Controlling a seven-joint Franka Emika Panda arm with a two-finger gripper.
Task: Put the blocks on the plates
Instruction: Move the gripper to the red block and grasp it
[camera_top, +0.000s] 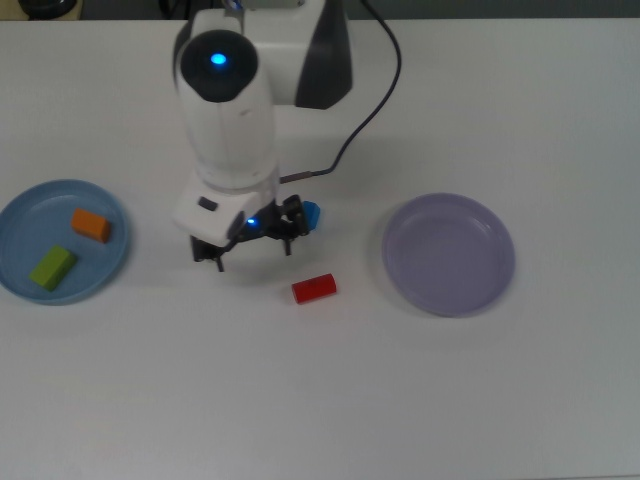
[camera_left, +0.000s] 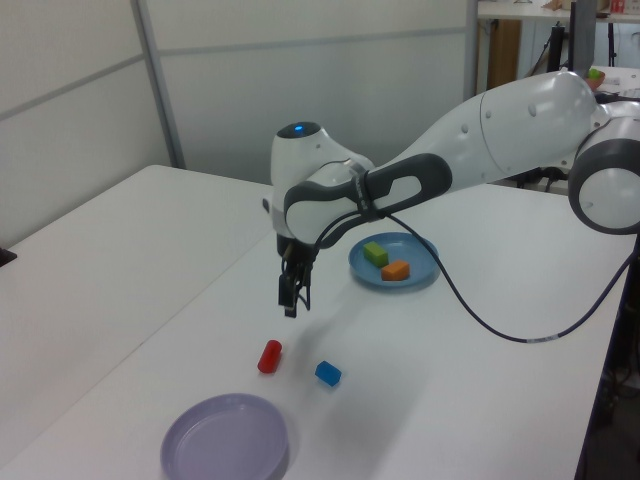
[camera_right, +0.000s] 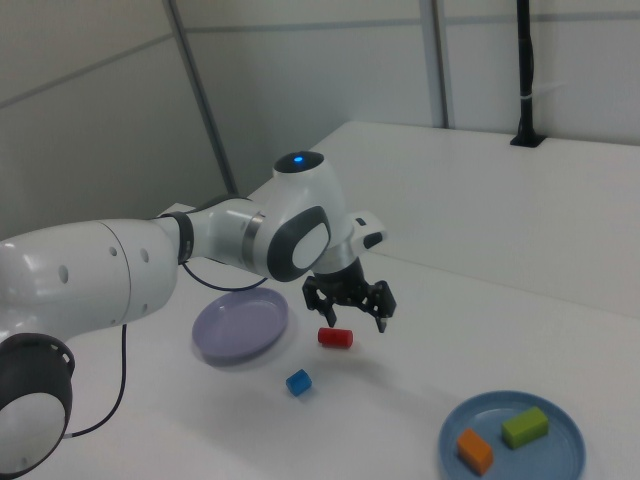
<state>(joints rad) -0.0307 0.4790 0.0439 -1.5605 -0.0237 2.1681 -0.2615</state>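
Hovering above the tabletop (camera_top: 330, 400), gripper (camera_top: 247, 245) empty with jaws spread wide, clear of every block. Fingers seen splayed in the right view too, gripper (camera_right: 349, 300) held up off the surface.

Sitting just right of the gripper in the top view, blue block (camera_top: 309, 214), partly tucked behind a finger; in the left view blue block (camera_left: 327, 373) lies lower, nearer the camera than the gripper (camera_left: 292, 292). Lying just beside it, red cylinder (camera_top: 314, 288), on its side, apart from the blue one. Both loose on the tabletop, neither on a plate.

Resting far right in the top view, lavender plate (camera_top: 449, 254), bare. Resting far left, blue plate (camera_top: 20, 210), already holding orange block (camera_top: 91, 225) and green block (camera_top: 52, 267), apart from each other.

Judging handling: small, rigid, likely light, smooth sides so possibly slippery. Taking the blue one across its flat faces; pinching the red one across its round body at mid-length, since prone to rolling if nudged.
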